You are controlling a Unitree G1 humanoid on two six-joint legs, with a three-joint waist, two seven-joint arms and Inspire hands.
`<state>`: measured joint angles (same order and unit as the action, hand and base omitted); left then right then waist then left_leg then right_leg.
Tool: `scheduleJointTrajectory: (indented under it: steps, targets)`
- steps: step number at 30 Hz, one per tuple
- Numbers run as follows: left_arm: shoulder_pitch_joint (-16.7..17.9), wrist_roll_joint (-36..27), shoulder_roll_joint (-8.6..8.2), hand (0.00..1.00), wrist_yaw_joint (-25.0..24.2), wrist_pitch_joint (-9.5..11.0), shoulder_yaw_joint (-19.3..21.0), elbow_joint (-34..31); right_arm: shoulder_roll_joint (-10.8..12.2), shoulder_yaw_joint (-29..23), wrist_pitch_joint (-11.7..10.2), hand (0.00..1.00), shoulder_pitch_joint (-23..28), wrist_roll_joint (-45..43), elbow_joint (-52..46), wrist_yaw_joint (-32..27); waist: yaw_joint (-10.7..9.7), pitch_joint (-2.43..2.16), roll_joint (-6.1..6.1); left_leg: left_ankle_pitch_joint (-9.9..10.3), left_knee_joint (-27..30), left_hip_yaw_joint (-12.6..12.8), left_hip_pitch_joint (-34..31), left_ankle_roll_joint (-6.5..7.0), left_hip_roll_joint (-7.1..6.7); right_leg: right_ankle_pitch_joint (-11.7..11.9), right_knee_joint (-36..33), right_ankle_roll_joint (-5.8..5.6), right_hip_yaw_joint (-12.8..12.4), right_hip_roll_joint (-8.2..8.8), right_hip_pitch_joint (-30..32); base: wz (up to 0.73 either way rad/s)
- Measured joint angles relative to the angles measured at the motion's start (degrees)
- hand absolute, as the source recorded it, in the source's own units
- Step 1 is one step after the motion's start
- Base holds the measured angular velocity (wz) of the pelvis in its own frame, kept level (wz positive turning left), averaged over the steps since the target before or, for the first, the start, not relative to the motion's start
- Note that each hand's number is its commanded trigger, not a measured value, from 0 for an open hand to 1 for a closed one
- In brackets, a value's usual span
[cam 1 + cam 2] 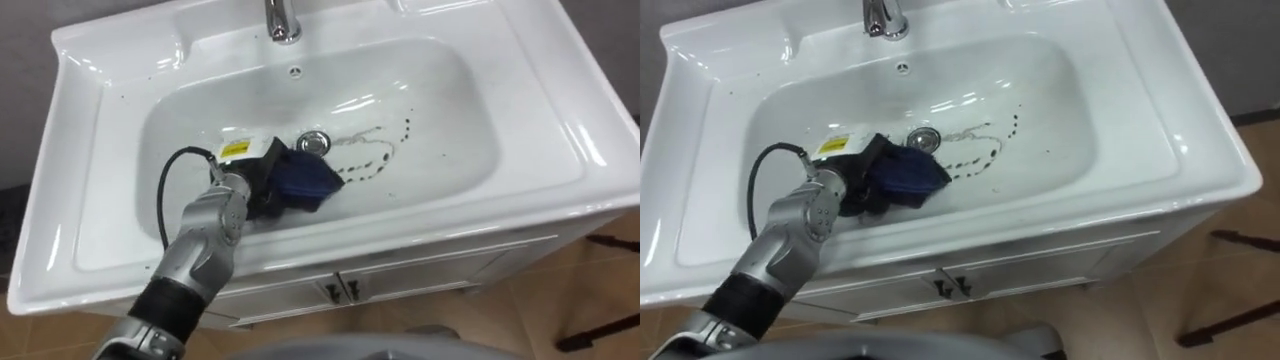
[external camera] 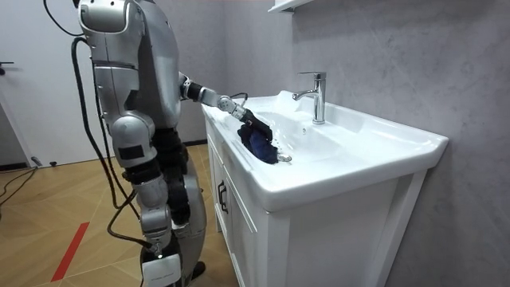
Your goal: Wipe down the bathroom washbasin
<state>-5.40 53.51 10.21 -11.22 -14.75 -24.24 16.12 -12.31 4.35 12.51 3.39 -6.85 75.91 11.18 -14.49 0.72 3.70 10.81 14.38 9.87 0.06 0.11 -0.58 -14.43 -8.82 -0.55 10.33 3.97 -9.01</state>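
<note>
Blue cloth [image 1: 308, 178] clutched in left hand [image 1: 252, 182], long axis across basin [image 1: 450, 130], tip toward dark stain [image 1: 372, 163]

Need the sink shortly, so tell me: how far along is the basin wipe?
Midway at best. The left hand holds a dark blue cloth in the basin, beside the drain. Dark streaks right of the drain are not yet wiped; the bowl's left side looks mostly clean.

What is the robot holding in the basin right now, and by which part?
Its left hand grips a dark blue cloth by its bunched end; the rest spreads toward the drain.
</note>
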Motion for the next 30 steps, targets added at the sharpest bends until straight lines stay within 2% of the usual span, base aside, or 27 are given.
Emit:
scheduleJointTrajectory:
  steps: [2,7,9,16,19,24,30]
  targets:
    - [-0.7,0.0,-0.07,1.00,-0.9,-0.2,-1.5,-0.4,0.0,-0.1,0.0,0.00,-0.3,0.0,0.2,0.2,-1.2,0.08,0.19,0.0,0.0,0.2,0.0,0.02,-0.03,0.0,0.0,-0.03,0.0,0.04,0.0,0.00]
    - [-3.7,-2.0,-0.70,1.00,-2.3,-0.1,-4.5,0.0,-0.1,0.1,0.0,0.00,-0.4,0.0,0.2,0.4,-2.3,0.45,1.10,0.0,-0.2,0.2,0.1,0.02,-0.06,0.0,0.0,-0.04,0.0,0.05,0.0,0.00]
    - [-4.3,-2.1,-0.85,1.00,-2.9,-0.1,-4.9,0.0,-0.1,0.1,-0.1,0.00,-0.7,-0.1,0.2,0.4,-2.9,0.38,1.39,0.0,-0.6,0.1,0.3,0.02,-0.05,0.0,0.0,-0.03,0.0,0.01,0.1,0.00]
    - [-7.6,-2.5,-3.16,1.00,-5.3,0.3,-5.6,1.2,-0.1,0.1,-0.6,0.00,-1.3,0.4,1.0,0.6,-4.2,0.29,1.55,0.0,-0.8,0.2,-0.1,0.02,-0.02,0.0,-0.9,-0.03,-0.5,0.05,1.2,-0.01]
    - [-10.5,-4.5,-3.17,1.00,-5.6,0.2,-7.3,3.3,-0.3,0.1,-0.5,0.00,-1.2,0.4,0.9,0.9,-5.0,0.29,1.56,0.1,-0.8,0.2,-0.1,0.13,-0.05,0.0,-1.0,-0.05,-0.8,0.07,1.2,0.00]
    - [-12.4,-4.6,-3.24,1.00,-5.7,0.3,-9.8,3.0,-1.5,0.1,-0.5,0.00,-0.5,2.9,0.8,2.0,-6.8,0.33,2.17,0.2,-0.8,0.3,0.1,0.35,0.00,0.0,-1.3,-0.08,-1.1,0.06,1.2,-0.03]
    - [-14.4,-4.6,-2.97,1.00,-5.5,2.1,-9.9,3.0,-1.9,0.0,-0.7,0.00,0.3,4.6,1.0,1.9,-7.4,0.40,2.81,0.2,-0.7,1.1,0.3,0.36,0.29,0.0,-2.0,-0.08,-2.1,-0.09,1.7,-0.08]
